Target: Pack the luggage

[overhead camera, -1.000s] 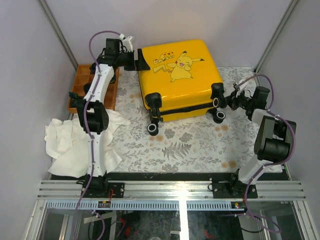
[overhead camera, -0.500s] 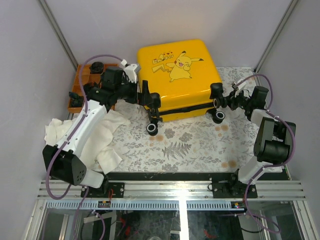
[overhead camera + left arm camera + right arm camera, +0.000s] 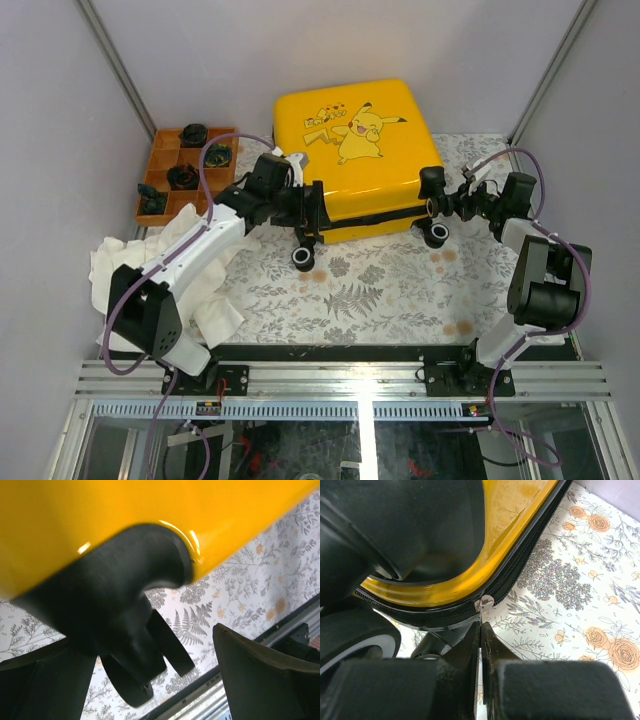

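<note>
Since the earlier frames the left arm has swung away from the luggage's far-left corner and come down to its near-left corner, uncovering the tray; the luggage itself has stayed put.

Under the luggage spreads the floral-covered table [image 3: 400, 290]. The luggage [image 3: 350, 170], yellow with a cartoon print, lies flat and closed toward the back of the table, wheels facing the arms. A crumpled white cloth [image 3: 115, 265] lies well to the left of the luggage and nearer the arm bases. An orange tray [image 3: 163, 152] with dark items in its compartments sits just left of the luggage, apart from it.

At the luggage's near-left corner, the left gripper [image 3: 308, 208] stands spread wide, one finger [image 3: 265, 675] on each side of the black wheel housing [image 3: 120, 595]; it grips nothing, and whether a finger touches the housing cannot be told. The wheel [image 3: 150, 665] hangs between them.

At the luggage's near-right corner, the right gripper [image 3: 480, 630] has its fingers pressed together, pinching the silver zipper pull [image 3: 484, 603] on the black zipper line.
</note>
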Action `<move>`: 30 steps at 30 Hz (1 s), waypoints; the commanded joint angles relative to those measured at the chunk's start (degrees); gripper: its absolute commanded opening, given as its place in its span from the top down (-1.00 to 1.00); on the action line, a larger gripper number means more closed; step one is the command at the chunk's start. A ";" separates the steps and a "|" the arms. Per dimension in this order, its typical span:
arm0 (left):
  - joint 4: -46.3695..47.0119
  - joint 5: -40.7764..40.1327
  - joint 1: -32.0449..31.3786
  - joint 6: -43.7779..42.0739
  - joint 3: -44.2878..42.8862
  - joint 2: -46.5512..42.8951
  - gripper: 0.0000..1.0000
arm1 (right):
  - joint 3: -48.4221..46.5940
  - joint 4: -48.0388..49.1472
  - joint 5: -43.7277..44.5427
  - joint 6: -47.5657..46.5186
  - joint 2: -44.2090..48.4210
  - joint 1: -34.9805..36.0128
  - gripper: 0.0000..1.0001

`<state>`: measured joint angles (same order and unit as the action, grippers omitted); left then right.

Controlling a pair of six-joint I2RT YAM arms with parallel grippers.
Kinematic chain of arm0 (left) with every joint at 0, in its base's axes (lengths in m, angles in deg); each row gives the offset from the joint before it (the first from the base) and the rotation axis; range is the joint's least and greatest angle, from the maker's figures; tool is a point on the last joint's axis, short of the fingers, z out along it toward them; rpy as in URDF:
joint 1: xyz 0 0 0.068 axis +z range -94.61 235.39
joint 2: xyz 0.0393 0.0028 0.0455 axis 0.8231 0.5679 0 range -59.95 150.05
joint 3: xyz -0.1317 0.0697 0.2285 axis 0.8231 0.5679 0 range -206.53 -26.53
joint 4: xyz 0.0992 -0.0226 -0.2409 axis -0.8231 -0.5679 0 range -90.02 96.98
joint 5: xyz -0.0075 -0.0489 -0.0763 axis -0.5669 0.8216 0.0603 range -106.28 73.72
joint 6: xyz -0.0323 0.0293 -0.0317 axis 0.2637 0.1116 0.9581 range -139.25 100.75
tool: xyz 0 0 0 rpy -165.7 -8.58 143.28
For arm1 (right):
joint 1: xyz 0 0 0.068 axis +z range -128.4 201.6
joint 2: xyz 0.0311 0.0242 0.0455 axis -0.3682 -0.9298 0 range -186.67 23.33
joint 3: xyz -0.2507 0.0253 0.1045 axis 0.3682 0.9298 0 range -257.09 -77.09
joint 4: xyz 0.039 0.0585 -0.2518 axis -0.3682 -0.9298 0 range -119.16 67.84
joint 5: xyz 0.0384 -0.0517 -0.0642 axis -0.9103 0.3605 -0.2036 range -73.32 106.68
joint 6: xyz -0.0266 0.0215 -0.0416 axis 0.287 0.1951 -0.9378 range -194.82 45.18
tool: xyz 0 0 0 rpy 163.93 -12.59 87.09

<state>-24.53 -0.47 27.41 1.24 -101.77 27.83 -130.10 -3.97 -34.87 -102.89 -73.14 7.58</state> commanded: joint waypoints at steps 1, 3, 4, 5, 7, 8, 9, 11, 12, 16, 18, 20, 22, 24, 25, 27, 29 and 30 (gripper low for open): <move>6.56 -1.76 -0.84 3.65 -1.74 2.67 -0.72 | -1.11 -1.41 -6.04 -0.48 2.79 2.95 1.00; 6.80 -3.08 -1.24 3.68 -1.42 3.04 -0.68 | -1.27 -1.43 -6.28 -0.48 2.56 2.95 1.00; 6.92 -3.53 -1.20 3.64 -0.87 2.75 -0.62 | -1.32 -1.41 -6.28 -0.42 2.52 2.99 1.00; 6.78 -4.14 -1.19 3.28 -0.27 2.41 -0.55 | -1.49 -1.41 -6.21 -0.48 2.50 2.95 1.00; 5.90 -4.31 -1.01 1.72 0.90 1.42 -0.37 | -1.57 -1.56 -6.12 -0.59 2.43 2.95 1.00; 5.31 -4.34 -0.95 0.51 1.87 0.76 -0.22 | -1.62 -1.65 -5.99 -0.85 2.49 2.99 1.00; 4.56 -4.49 -0.93 -1.06 2.54 0.14 -0.04 | -1.66 -1.86 -5.89 -0.99 2.51 2.95 1.00; 2.67 -4.65 -0.81 -4.78 3.40 -0.45 0.20 | -1.84 -2.28 -5.45 -1.19 2.38 2.87 1.00; 1.08 -4.73 -0.53 -6.61 3.34 -0.34 0.36 | -1.95 -2.59 -5.21 -1.32 2.37 2.79 1.00; -4.89 0.06 3.14 -14.34 2.76 0.91 0.92 | -2.56 -3.15 -4.37 -0.89 2.25 1.46 1.00; -7.19 1.42 5.03 -17.91 2.59 1.03 1.00 | -2.85 -4.27 -4.11 -1.18 2.41 0.16 1.00; -9.16 1.72 6.32 -22.71 2.41 0.65 1.00 | -3.06 -5.90 -3.79 -2.61 2.65 -1.58 1.00; -10.56 0.68 6.58 -28.53 2.53 0.07 1.00 | -3.32 -6.44 -3.52 -3.13 2.59 -3.66 1.00; -11.78 0.07 7.14 -34.18 2.73 -0.11 1.00 | -4.08 -6.02 -2.96 -2.19 1.81 -5.67 1.00; -12.50 -0.03 7.90 -36.85 2.47 0.14 1.00 | -4.90 -5.87 -2.77 -1.86 1.51 -6.21 1.00; -13.47 1.45 9.44 -40.69 1.80 0.98 1.00 | -6.32 -4.43 -1.93 -0.74 -0.87 -6.58 1.00; -14.14 1.55 10.17 -44.48 0.70 2.32 1.00 | -7.70 -1.60 -1.63 1.34 -2.68 -6.56 1.00; -14.32 1.51 10.35 -46.63 0.16 3.14 1.00 | -8.24 0.73 -1.77 3.26 -4.14 -6.55 1.00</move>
<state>-29.27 0.47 34.97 -24.51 -100.11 28.73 -132.42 -12.95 -43.00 -102.83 -74.12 4.98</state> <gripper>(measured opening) 0.654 0.018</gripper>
